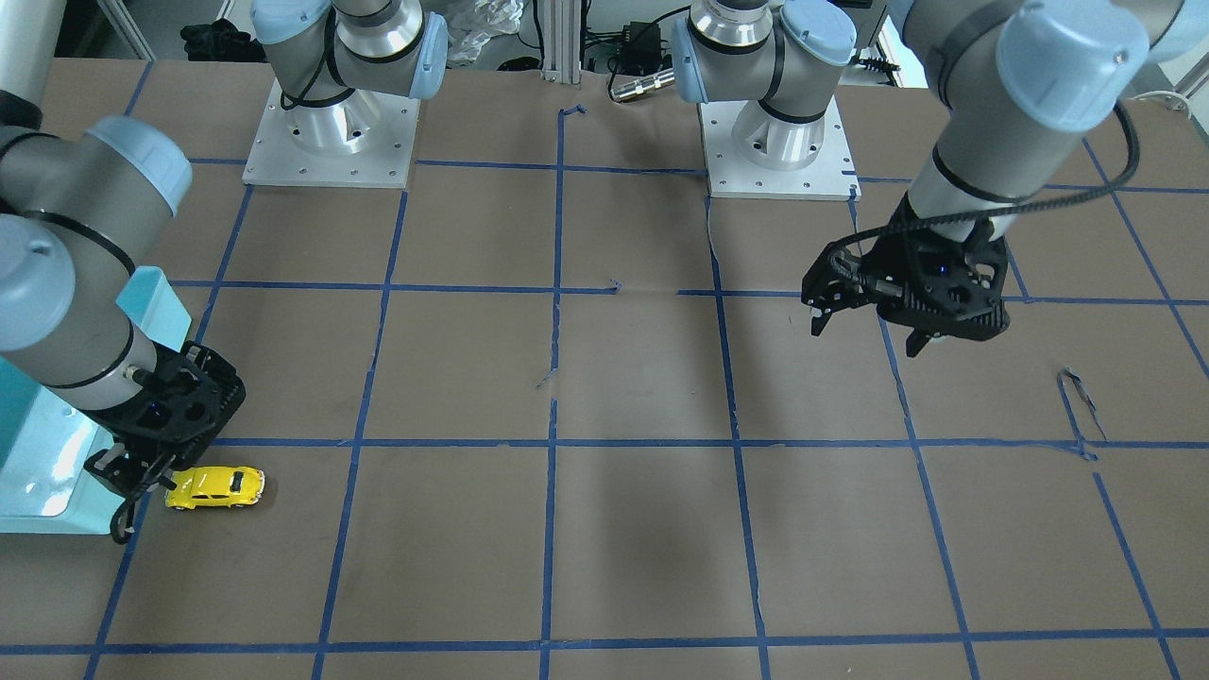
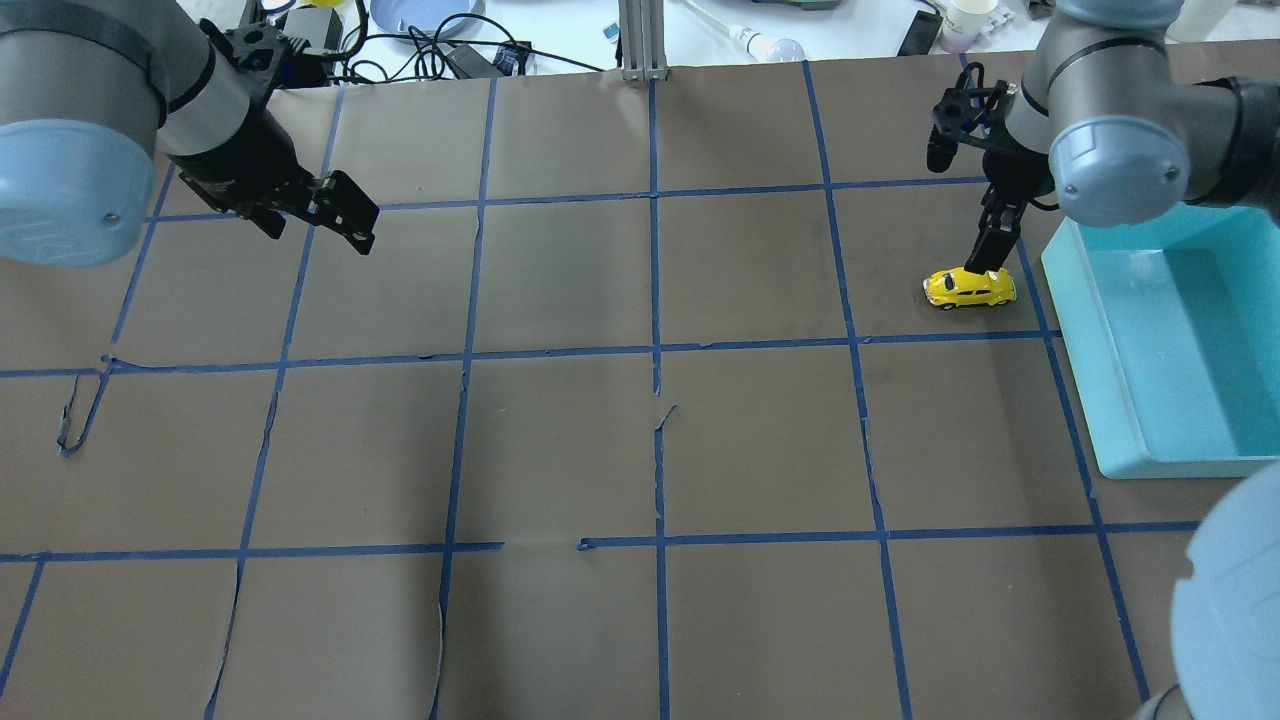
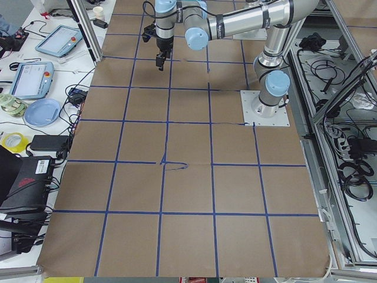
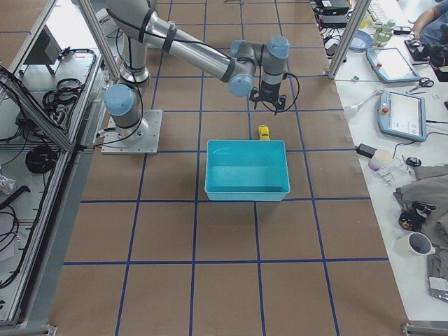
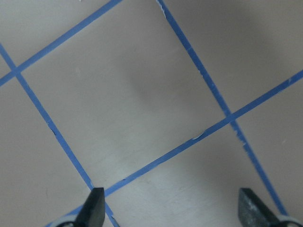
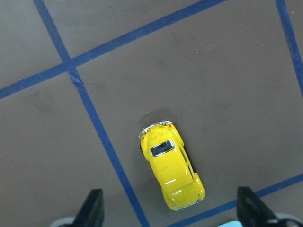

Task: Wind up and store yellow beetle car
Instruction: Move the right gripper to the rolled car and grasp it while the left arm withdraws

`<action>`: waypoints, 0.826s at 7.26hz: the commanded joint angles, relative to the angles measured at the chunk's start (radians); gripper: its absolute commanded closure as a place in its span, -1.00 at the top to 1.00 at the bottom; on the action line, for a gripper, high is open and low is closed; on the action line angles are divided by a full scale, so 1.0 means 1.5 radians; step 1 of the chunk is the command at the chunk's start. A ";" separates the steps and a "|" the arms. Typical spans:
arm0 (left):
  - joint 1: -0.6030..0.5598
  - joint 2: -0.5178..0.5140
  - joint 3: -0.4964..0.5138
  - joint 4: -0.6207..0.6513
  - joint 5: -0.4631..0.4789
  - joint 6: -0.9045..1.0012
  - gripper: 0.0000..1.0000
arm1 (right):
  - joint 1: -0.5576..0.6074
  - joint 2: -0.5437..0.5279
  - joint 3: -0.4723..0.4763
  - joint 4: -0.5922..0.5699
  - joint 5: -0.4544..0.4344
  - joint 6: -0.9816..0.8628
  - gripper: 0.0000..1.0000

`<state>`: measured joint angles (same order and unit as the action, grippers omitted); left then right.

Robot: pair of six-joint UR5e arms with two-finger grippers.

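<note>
This place is a robotics laboratory, not a home or a shop. The left arm point(image 1: 973, 151) and the right arm point(image 1: 57, 312), both grey with light-blue joint caps, rise from square metal base plates point(image 1: 283, 165) with screw holes. The plates sit on a wide tabletop point(image 2: 560, 450) that is covered with brown paper and divided into squares by blue tape point(image 2: 655, 280). Aluminium profile posts point(image 2: 640, 40) frame the cell. On the side benches lie teach pendants point(image 3: 30, 79) with screens, a roll of yellow tape point(image 3: 10, 141), a mug point(image 4: 418, 244) and a black electronic box point(image 3: 26, 183). Bundles of black cables point(image 3: 353, 168) hang in the racks behind the robot.
</note>
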<state>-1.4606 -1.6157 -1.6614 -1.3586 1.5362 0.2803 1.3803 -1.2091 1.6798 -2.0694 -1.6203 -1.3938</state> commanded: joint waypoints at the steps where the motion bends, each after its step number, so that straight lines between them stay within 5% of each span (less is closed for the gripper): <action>1: -0.010 0.055 0.014 -0.071 0.005 -0.124 1.00 | -0.001 0.043 0.000 -0.051 -0.004 -0.080 1.00; 6: -0.056 0.060 0.020 -0.064 0.005 -0.270 1.00 | -0.037 0.077 0.036 -0.051 -0.008 -0.115 1.00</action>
<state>-1.5144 -1.5241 -1.6319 -1.4589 1.5414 -0.0973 1.3473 -1.1026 1.7159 -2.1454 -1.6384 -1.5621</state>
